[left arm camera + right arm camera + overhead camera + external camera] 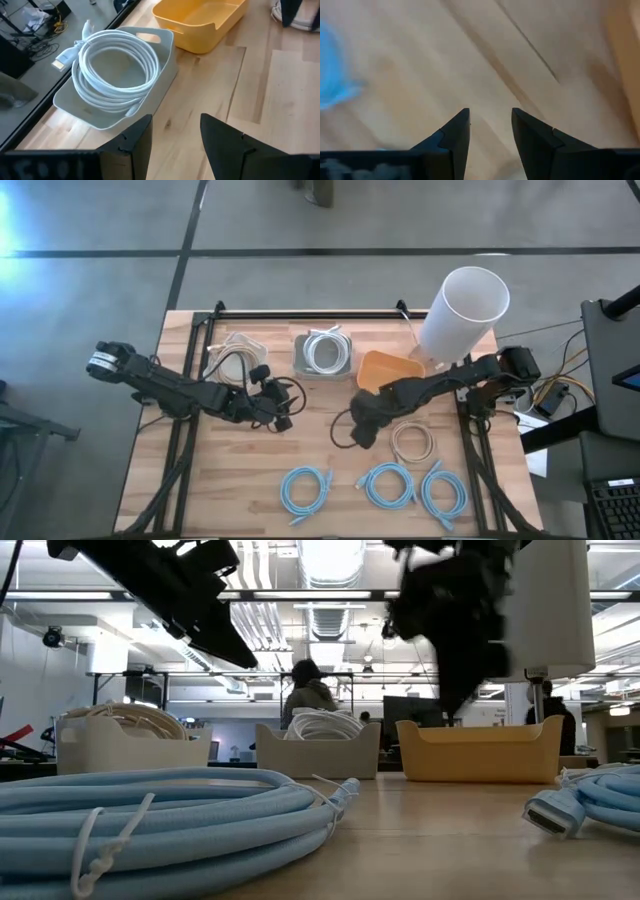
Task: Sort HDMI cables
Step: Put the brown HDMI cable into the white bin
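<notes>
Three light blue coils (305,488), (390,485), (442,495) lie flat along the table's near side, and a beige coil (412,442) lies right of centre. A white coil (115,70) rests in the grey bin (323,352). Beige coils (232,352) fill the beige bin (130,745). The yellow bin (388,370) holds nothing. My left gripper (275,408) hovers open just near the beige and grey bins. My right gripper (365,428) hangs open over bare wood at mid-table, left of the beige coil, its fingers (455,135) empty.
A tall white cylinder (460,310) stands at the far right corner, beside the yellow bin. A black frame rail (300,313) runs along the far edge. Bare wood lies between the bins and the blue coils. People (310,695) show in the room beyond the table.
</notes>
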Robot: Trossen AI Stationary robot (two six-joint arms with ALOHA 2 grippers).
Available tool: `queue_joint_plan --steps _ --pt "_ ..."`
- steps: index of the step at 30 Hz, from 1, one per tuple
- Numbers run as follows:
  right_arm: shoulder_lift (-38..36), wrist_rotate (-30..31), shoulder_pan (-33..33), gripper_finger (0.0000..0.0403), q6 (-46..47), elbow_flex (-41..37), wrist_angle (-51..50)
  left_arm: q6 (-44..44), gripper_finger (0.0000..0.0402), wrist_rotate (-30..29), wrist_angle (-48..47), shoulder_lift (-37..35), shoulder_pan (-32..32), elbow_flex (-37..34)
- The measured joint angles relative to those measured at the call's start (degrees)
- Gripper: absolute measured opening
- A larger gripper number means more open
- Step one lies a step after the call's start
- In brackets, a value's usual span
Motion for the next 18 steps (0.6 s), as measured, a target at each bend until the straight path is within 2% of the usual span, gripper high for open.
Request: queue_joint_plan --steps 5,18 --pt "0.02 0.39 3.07 0.0137 16.17 -1.33 -9.96 0.69 0.0172 -0.11 -0.29 0.0 0.01 0.0" --pt "0.17 1.17 8.82 0.0132 44.55 -4.88 -9.96 0.82 0.0172 -0.19 -3.87 0.0 0.0 -0.02"
